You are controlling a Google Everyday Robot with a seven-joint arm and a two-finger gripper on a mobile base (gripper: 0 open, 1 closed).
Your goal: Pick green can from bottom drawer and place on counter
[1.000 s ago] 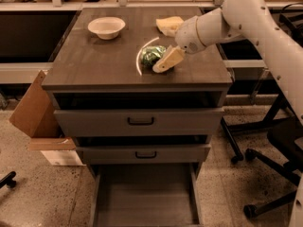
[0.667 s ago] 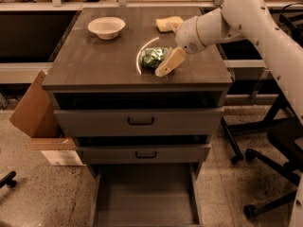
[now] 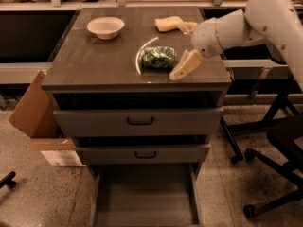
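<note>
The green can [image 3: 158, 58] lies on its side on the counter [image 3: 94, 67], just right of the thin white arc. My gripper [image 3: 183, 53] is at the can's right end, slightly apart from it, open and empty. One beige finger [image 3: 183, 65] points down toward the counter's front edge. The white arm reaches in from the right. The bottom drawer [image 3: 144, 197] is pulled out at floor level, and the part of it in view holds nothing.
A white bowl [image 3: 105, 27] stands at the counter's back left and a yellow sponge [image 3: 168, 23] at the back right. The two upper drawers with black handles [image 3: 140, 121] are slightly ajar. A cardboard box [image 3: 33, 112] stands left of the cabinet and an office chair base [image 3: 274, 193] to the right.
The gripper has drawn back from the green can to the right. The can still lies on the counter.
</note>
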